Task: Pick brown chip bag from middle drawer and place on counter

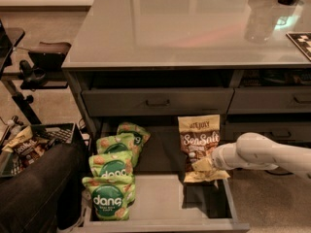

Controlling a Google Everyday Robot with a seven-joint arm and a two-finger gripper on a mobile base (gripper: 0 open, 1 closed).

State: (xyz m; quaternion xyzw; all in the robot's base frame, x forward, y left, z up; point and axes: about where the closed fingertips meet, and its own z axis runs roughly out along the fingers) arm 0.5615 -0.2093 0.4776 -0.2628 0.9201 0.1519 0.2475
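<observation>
Against the claw (204, 167), the brown chip bag (198, 136)

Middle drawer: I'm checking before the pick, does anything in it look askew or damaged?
The brown chip bag, at the right of the middle drawer, has its bottom edge crumpled and splayed where the gripper meets it. The green dang bags on the left overlap in a loose row; nothing is spilled.
</observation>
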